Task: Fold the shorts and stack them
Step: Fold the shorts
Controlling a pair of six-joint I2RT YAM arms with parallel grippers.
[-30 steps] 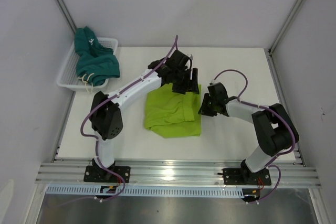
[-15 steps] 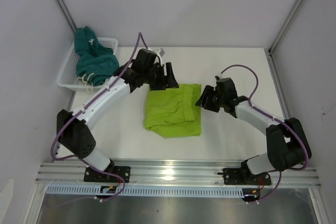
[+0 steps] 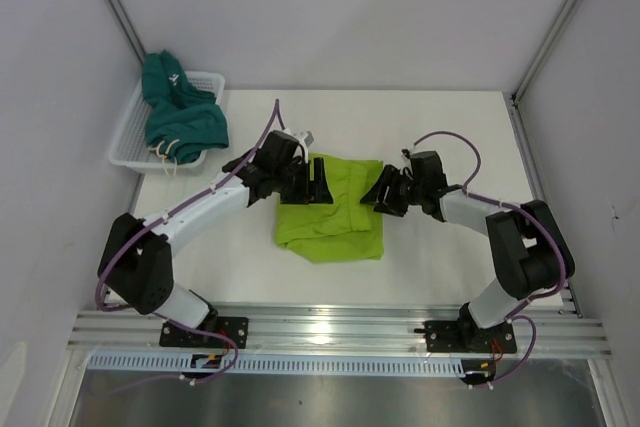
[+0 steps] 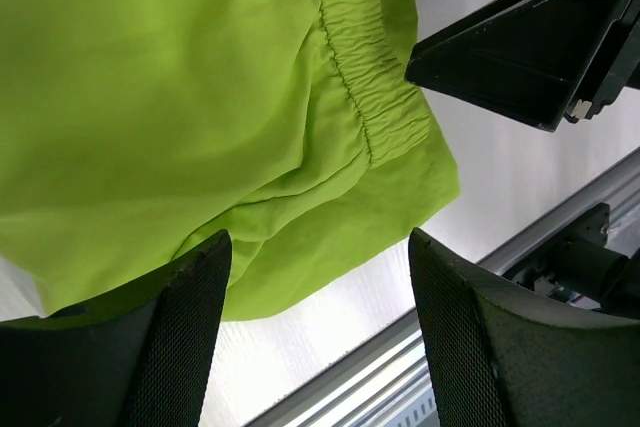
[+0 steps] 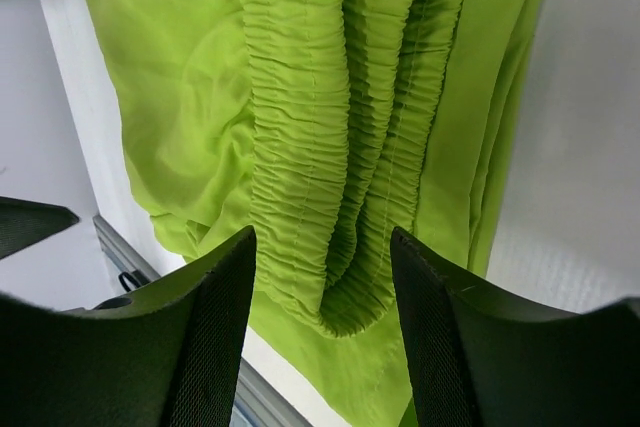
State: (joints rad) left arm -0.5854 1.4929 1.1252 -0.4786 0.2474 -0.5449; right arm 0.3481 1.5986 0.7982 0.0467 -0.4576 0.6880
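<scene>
The white counter carries the lime green shorts at its middle, lying in a roughly square, partly folded heap. The dark teal shorts sit bunched in the basket at the far left. Folding the green pair looks to be the step in hand. The left claw and right claw hover open over its middle and right side, gripping nothing. Next, each probably needs to close on the gathered waistband. The layers underneath are hidden, and no drawstring shows.

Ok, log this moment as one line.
left gripper open over lime green shorts | right gripper open astride waistband | dark teal shorts in basket
</scene>
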